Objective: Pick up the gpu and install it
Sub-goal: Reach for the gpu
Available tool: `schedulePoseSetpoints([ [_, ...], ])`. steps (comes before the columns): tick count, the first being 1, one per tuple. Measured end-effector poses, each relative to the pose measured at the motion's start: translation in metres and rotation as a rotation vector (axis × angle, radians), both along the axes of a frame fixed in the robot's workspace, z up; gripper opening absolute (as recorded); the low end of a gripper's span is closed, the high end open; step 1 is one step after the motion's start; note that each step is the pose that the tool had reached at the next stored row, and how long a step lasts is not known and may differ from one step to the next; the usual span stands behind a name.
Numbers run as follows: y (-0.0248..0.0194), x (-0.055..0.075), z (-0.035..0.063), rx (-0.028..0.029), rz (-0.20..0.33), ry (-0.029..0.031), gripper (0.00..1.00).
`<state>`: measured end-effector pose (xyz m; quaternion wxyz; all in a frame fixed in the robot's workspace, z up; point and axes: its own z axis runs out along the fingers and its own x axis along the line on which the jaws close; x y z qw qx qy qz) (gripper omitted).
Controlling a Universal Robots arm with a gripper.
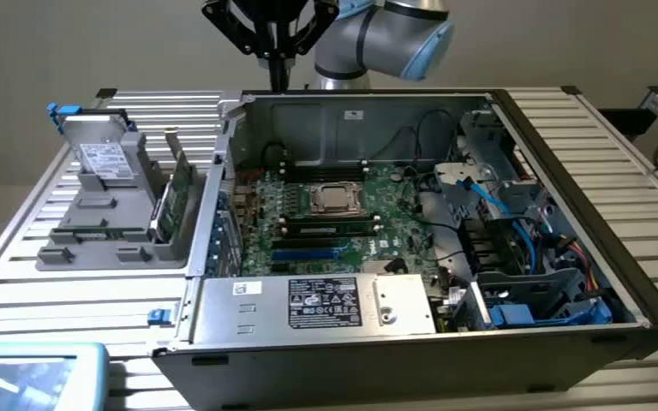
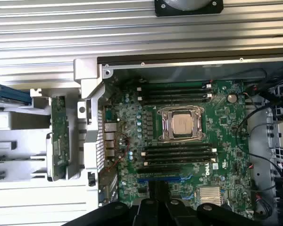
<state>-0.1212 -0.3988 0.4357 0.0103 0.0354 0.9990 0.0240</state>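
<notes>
One card, the gpu [image 1: 174,201], is standing on its long edge in the grey holder [image 1: 78,235] just outside the open computer case [image 1: 306,128], on the exterior view's left of that case, and I am not touching it. I am hanging above the motherboard with my gripper [image 1: 275,79] pinched together and gripping nothing. Inside the case the motherboard [image 2: 132,141] is showing white "DELL" lettering [image 2: 208,168]. The power supply [image 1: 237,312] at the case's near wall is carrying a black label [image 1: 323,301] whose print I cannot read. The same goes for the white label on the hard drive [image 1: 106,160] in the holder.
</notes>
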Motion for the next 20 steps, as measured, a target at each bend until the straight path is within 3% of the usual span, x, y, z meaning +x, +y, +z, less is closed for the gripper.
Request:
schedulePoseSetpoints([
  [15, -0.0001, 0.000, 0.0000, 0.0003, 0.000, -0.0003, 0.12],
  [20, 0.0000, -0.013, 0.0002, 0.0001, 0.000, 0.0000, 0.12],
])
